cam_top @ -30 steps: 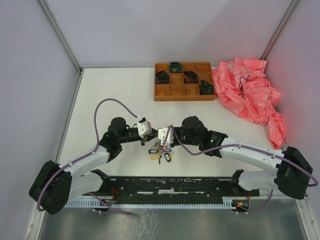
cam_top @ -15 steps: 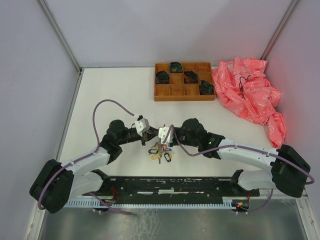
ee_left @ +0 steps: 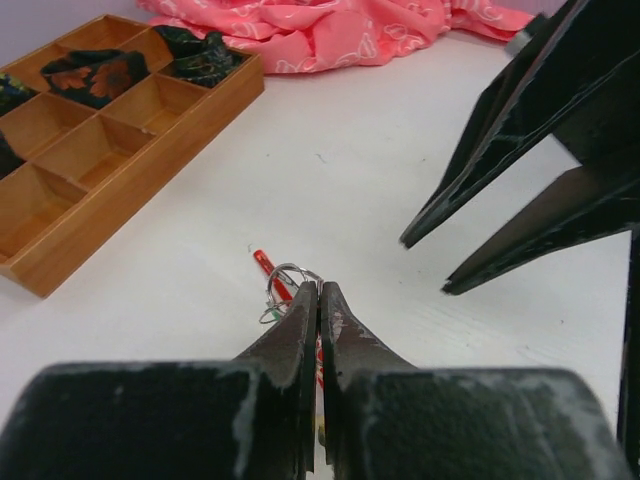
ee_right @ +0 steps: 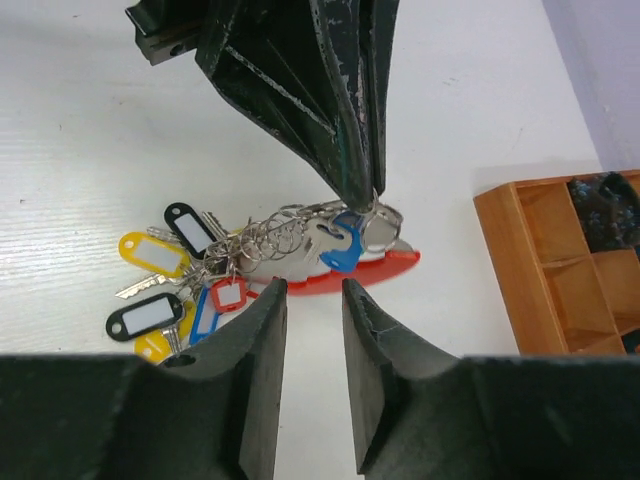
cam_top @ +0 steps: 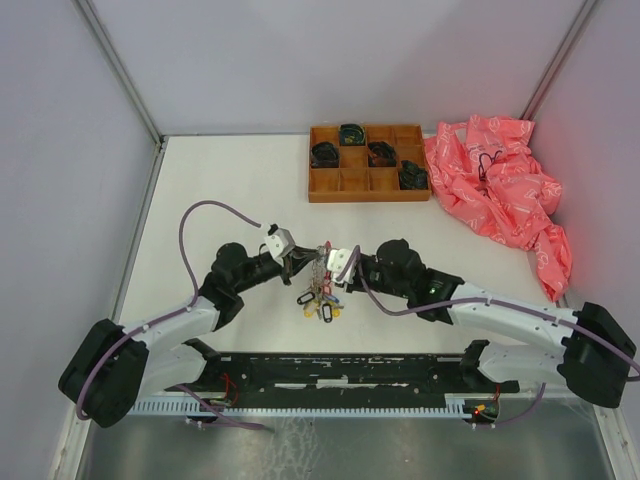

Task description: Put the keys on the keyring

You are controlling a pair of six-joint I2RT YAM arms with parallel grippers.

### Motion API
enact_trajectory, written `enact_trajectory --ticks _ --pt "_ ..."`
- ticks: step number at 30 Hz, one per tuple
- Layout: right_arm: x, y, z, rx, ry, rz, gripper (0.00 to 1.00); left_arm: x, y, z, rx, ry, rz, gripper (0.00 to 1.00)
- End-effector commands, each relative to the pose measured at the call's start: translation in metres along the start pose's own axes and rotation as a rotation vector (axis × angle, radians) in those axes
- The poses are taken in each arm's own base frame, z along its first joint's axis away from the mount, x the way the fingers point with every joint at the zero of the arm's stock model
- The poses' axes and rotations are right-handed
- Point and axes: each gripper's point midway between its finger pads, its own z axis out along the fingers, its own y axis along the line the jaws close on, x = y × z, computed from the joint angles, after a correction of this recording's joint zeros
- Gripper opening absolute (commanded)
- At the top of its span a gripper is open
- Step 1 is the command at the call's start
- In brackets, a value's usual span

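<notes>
My left gripper (cam_top: 303,262) comes in from the left with its jaws pressed together on the thin wire of the keyring (ee_left: 286,279). In my left wrist view the wire loops stick out just past my closed fingertips (ee_left: 303,308), with the end of the red strap (ee_left: 263,264) showing beside them.

From above, the keys (cam_top: 321,300) hang as one bunch under that pinch, above the white table (cam_top: 220,190) between my two arms. My right wrist view spreads them out: a yellow tag (ee_right: 150,252) and a black tag (ee_right: 188,226) on the left, another black tag (ee_right: 145,313) nearer the camera, then a blue tag (ee_right: 206,306) and a small red tag (ee_right: 232,294). Rightward come tangled silvery rings and blades, and a blue-headed key (ee_right: 345,250) right at my left fingertips. The curved strap lies partly behind the bunch.

My right gripper (ee_right: 312,290) faces the bunch from the right with its jaws apart — the gap frames the strap, and I cannot tell whether either tip touches it.

Farther right and well back stands the wooden tray (cam_top: 366,190) with dark coiled items (cam_top: 326,153) in several compartments. A crumpled pink cloth (cam_top: 500,195) lies just beside it, against the right wall.
</notes>
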Motion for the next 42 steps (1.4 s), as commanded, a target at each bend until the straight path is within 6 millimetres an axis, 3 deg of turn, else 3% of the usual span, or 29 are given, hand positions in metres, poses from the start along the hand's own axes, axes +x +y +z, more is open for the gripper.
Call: enact_trajectory --ticks 1,7,10,12,13,20,24,27,31,37,40,42 --pt "-0.004 -0.021 -0.021 0.154 -0.002 0.118 0.41 -0.022 0.026 0.000 -0.147 -0.078 -0.032 0.03" --pt "0.016 -0.051 -0.055 0.433 0.054 0.314 0.59 -0.002 0.059 -0.001 -0.352 -0.044 -0.165 0.03" --pt "0.030 -0.057 -0.071 0.540 0.069 0.409 0.68 0.014 0.078 -0.006 -0.477 -0.024 -0.248 0.03" --pt "0.042 -0.059 -0.081 0.612 0.083 0.476 0.84 0.025 0.088 -0.011 -0.547 -0.016 -0.297 0.03" --pt "0.047 -0.059 -0.084 0.634 0.089 0.500 0.98 0.031 0.091 -0.014 -0.578 -0.014 -0.321 0.03" --pt "0.073 -0.054 -0.102 0.760 0.103 0.655 1.00 0.079 0.109 -0.035 -0.784 0.031 -0.494 0.04" --pt "0.074 -0.051 -0.108 0.756 0.093 0.675 1.00 0.093 0.112 -0.049 -0.863 0.099 -0.517 0.20" --pt "0.076 -0.047 -0.113 0.750 0.085 0.679 1.00 0.093 0.113 -0.061 -0.915 0.127 -0.529 0.27" --pt "0.092 -0.057 -0.139 0.926 0.099 0.764 1.00 0.077 0.114 -0.082 -0.980 0.123 -0.532 0.40" --pt "0.085 -0.068 -0.165 1.007 0.173 0.774 1.00 0.036 0.103 -0.109 -0.989 0.037 -0.528 0.65" --pt "0.077 -0.069 -0.171 0.985 0.180 0.758 1.00 0.016 0.096 -0.121 -0.981 -0.033 -0.543 0.86" --pt "0.075 -0.070 -0.176 0.981 0.178 0.751 1.00 0.006 0.091 -0.130 -0.987 -0.066 -0.570 0.94"
